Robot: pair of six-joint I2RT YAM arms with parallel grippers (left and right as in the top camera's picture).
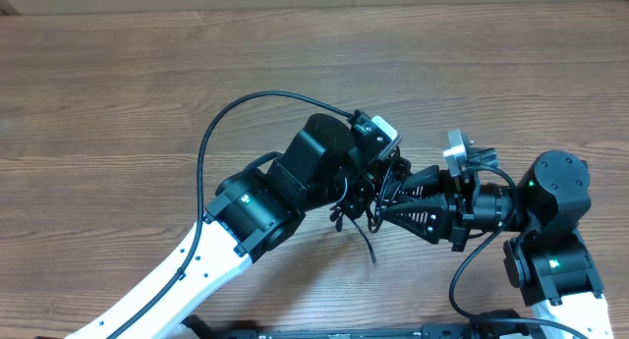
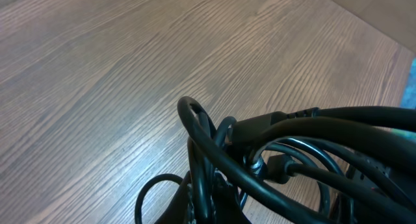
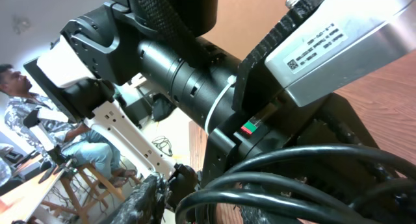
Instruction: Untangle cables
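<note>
At the near middle of the tabletop (image 1: 118,84), both arms meet tip to tip. The left arm comes in from the lower left and the right arm from the lower right.

Cables (image 1: 356,203): a tight black clump of thin cords, bunched between the two arm tips. One loose strand hangs out of the clump toward the near edge and curves to a free end. In the left wrist view the clump fills the lower right of the frame, with loops crossing over one another, a plug body lying among them, and the wood grain well behind.

Left gripper (image 1: 378,177): closed, with the cables clamped in it. Its fingers are mostly hidden by the cords.

Right gripper (image 1: 385,203): points left into the clump, right up against it. Its jaws stand apart and do not pinch a cord. In the right wrist view, one textured finger (image 3: 148,199) shows at the bottom edge, with cable loops just beside it and the left arm's black body filling the frame above.
</note>
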